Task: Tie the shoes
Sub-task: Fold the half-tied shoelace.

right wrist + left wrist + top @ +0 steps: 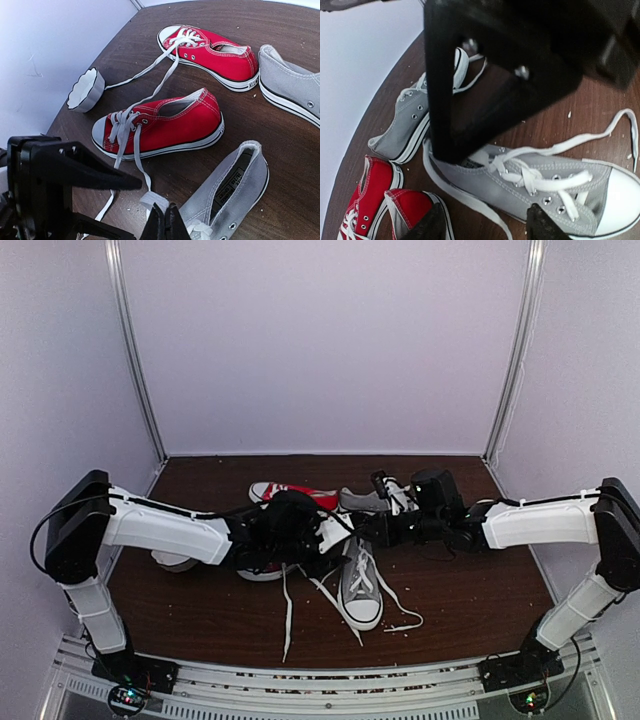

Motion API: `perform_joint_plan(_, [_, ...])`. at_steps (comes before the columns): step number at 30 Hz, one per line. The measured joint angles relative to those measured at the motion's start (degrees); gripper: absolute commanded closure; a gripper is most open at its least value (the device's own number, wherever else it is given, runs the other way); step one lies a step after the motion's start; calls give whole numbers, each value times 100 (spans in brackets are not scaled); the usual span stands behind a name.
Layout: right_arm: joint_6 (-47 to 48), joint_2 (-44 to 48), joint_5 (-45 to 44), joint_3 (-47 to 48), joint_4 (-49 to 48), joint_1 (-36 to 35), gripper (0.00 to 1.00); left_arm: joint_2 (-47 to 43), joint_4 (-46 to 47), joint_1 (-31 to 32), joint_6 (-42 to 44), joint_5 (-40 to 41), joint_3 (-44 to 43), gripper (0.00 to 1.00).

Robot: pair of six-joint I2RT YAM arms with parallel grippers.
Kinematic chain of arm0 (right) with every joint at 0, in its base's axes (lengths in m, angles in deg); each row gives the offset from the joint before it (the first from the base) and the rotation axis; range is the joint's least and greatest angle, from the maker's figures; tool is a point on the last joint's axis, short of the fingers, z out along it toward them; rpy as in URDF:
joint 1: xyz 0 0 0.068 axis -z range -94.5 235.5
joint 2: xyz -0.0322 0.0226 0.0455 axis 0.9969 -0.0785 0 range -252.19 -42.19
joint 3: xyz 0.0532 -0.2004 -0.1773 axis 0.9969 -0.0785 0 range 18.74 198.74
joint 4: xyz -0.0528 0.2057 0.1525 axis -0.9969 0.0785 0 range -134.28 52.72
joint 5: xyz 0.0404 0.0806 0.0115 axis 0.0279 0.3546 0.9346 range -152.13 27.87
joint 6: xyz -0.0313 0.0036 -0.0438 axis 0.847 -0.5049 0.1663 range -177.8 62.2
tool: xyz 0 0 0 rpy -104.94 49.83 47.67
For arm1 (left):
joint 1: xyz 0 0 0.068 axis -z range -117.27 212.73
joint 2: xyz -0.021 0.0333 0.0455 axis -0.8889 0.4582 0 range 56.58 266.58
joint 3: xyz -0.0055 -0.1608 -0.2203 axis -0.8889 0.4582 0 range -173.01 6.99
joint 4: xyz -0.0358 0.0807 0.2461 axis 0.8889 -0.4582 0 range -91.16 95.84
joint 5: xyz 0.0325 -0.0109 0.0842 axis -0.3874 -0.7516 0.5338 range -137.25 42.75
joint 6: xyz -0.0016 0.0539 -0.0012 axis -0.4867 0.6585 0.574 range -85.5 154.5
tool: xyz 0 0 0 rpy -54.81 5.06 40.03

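Now the grey shoe (362, 595) lies in the middle of the surface (480, 590), toe at the near side. My right pincer (165, 222) is pressed together, pinching its white lace (151, 200), I think to keep it tight. My left pincer (485, 227) is half open and closing.

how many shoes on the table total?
4. Right wrist view: far red shoe, near red shoe, right grey shoe at frame edge, near grey shoe at bottom.

From above, the left arm (180, 532) covers most of the near red sneaker (262, 575). The right arm's blurred black housing (520, 45) hides the heel of the near grey sneaker (545, 185). The far grey sneaker (292, 90) runs off the right wrist view.
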Motion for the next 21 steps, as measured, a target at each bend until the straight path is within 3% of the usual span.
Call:
perform_joint_plan(12, [-935,-74,-190,-4,-269,13,100,632,216,164,-922,592,-597,60])
perform_joint_plan(21, [-1141,-87,-278,-39,-407,57,100,837,295,195,-1357,835,-726,61])
